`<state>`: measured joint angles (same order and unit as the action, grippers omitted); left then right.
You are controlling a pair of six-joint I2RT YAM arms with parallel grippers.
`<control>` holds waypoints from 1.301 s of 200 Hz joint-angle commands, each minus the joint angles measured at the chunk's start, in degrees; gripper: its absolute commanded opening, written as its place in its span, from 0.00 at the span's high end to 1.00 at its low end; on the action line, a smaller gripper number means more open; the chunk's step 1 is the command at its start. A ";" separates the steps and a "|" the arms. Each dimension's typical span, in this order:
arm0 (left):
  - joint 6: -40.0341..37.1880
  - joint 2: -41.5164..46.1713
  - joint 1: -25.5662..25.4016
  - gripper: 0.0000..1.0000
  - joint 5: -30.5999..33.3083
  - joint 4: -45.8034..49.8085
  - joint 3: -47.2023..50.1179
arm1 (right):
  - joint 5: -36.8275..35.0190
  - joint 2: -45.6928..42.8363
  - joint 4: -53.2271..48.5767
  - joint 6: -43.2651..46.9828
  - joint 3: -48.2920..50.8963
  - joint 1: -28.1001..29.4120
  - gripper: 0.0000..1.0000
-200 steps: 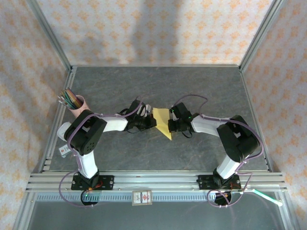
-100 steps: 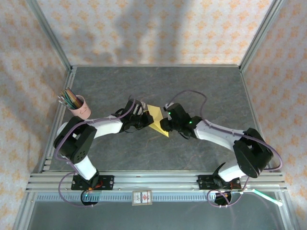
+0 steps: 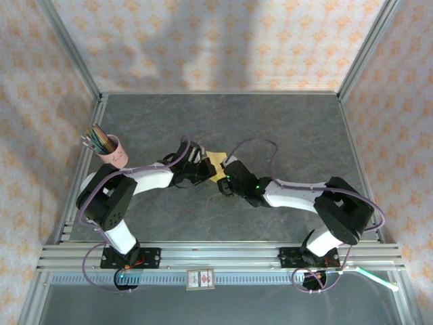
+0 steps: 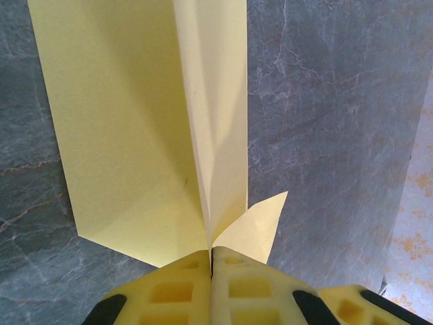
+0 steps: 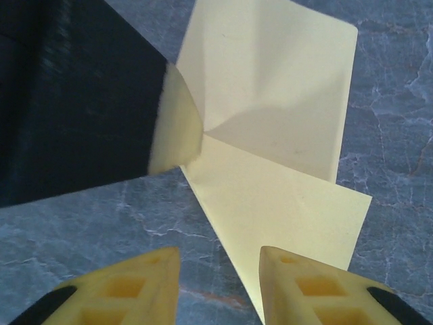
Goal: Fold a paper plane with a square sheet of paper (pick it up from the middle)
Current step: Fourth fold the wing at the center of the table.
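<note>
Yellow creased paper sheet (image 4: 128,135), folds sharp, clamped in left gripper (image 4: 211,257); right gripper (image 5: 220,277) stands parted.

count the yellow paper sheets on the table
1: the folded yellow sheet near the middle of the table, pinched in the shut jaws of the left arm, with the open jaws of the right arm over its edge. Others could hide under the arms.

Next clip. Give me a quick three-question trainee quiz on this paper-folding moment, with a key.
1. True or false: the left gripper is shut on the yellow paper.
2. The right gripper has its jaws: A open; B shut on the paper; C shut, empty.
3. Which side of the table holds the pink cup?
Key: 1 true; 2 A; 3 the left side.
</note>
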<state>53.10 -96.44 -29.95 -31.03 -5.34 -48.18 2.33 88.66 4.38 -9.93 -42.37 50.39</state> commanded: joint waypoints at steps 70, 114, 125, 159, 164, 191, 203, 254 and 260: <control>-1.33 -1.32 0.34 1.00 -1.14 4.20 -2.97 | -8.33 6.07 5.48 -1.68 0.61 0.85 0.65; -1.60 -1.80 0.30 1.00 -1.66 4.36 -3.33 | -9.13 7.09 6.14 -1.59 0.71 1.02 0.65; -1.79 -1.91 0.36 1.00 -1.67 4.46 -3.48 | -9.34 7.22 6.33 -1.50 0.80 1.11 0.65; -2.01 -2.67 0.39 1.00 -2.19 4.47 -3.72 | -9.43 7.76 6.74 -1.47 0.75 1.21 0.65; -2.15 -2.78 0.31 1.00 -2.26 4.55 -3.77 | -9.53 7.65 6.83 -1.41 0.87 1.32 0.65; -2.62 -3.14 0.38 1.00 -2.37 4.95 -4.11 | -9.53 6.64 7.70 -0.65 2.08 1.46 0.64; -2.83 -3.31 0.39 1.00 -2.62 5.21 -4.36 | -9.54 5.82 7.83 0.18 2.56 1.47 0.63; -3.88 -3.75 1.19 1.00 -4.71 6.93 -5.33 | -10.90 3.12 8.14 3.70 3.91 1.48 0.60; -3.96 -3.86 1.43 1.00 -5.04 7.14 -5.48 | -10.66 2.81 8.34 4.05 4.06 1.62 0.60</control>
<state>50.46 -99.26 -29.61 -33.65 -0.54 -51.83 -5.87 93.84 11.86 -8.32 -39.18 51.62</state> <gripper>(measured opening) 0.062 0.394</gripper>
